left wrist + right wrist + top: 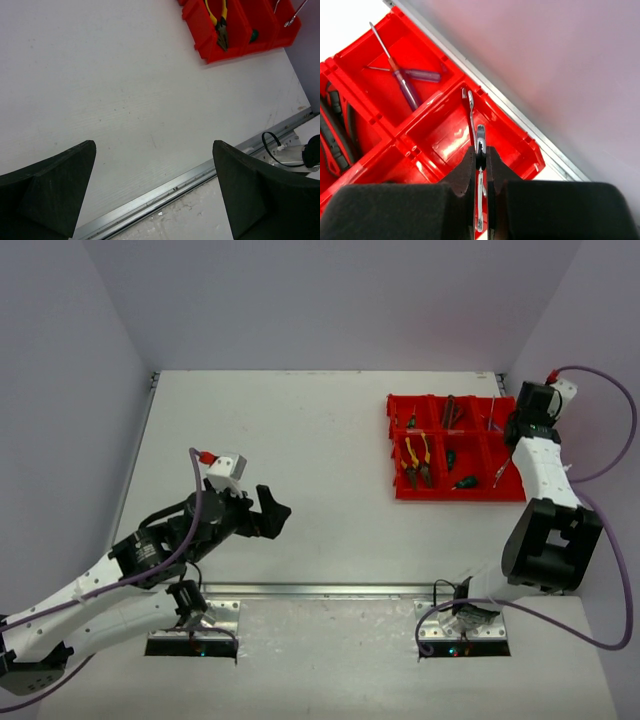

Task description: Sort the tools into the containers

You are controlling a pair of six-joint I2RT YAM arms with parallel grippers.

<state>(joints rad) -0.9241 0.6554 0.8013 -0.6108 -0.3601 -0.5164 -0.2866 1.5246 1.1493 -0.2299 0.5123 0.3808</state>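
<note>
Wrench [480,136] in right tool [480,156], screwdrivers [408,89] in tray [384,126]

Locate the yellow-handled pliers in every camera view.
Top external: yellow-handled pliers lie right of centre, in the near-left compartment of the red tray.
Left wrist: top edge, right of centre, inside the tray.
Right wrist: not in it.
Shared landmark: the red tray.

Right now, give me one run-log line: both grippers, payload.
left gripper open, empty, over white table | right gripper shut on silver open-ended wrench | over red plastic divided bin
</note>
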